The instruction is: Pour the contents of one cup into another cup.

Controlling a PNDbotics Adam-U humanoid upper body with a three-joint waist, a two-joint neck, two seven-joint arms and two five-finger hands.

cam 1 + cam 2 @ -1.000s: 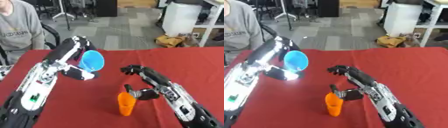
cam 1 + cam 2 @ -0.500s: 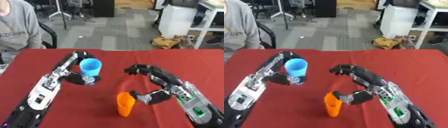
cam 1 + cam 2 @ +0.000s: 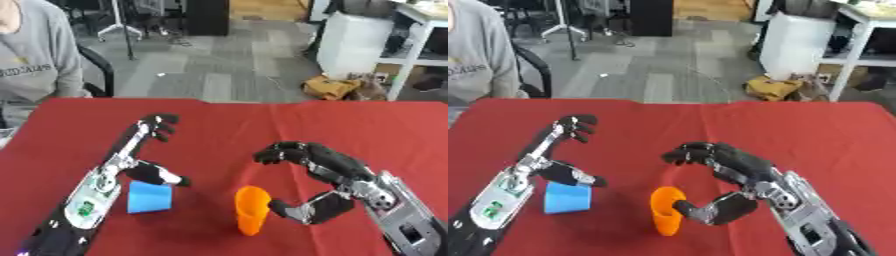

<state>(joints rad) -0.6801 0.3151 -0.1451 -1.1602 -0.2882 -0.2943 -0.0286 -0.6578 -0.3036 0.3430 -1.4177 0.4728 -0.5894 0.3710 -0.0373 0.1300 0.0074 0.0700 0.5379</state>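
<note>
Red cloth-covered counter (image 3: 367, 130) bearing two cups. A blue plastic cup (image 3: 149, 197) lies on its side on the counter beside the left robot hand (image 3: 144, 150), whose fingers are spread wide and extended away from the cup; its thumb reaches over the cup's upper side, though contact cannot be judged. An orange plastic cup (image 3: 252, 209) stands upright near the counter's front centre. The right robot hand (image 3: 317, 182) is open in a broad arc just right of the orange cup, fingers arched above, thumb close to the cup's side, holding nothing.
</note>
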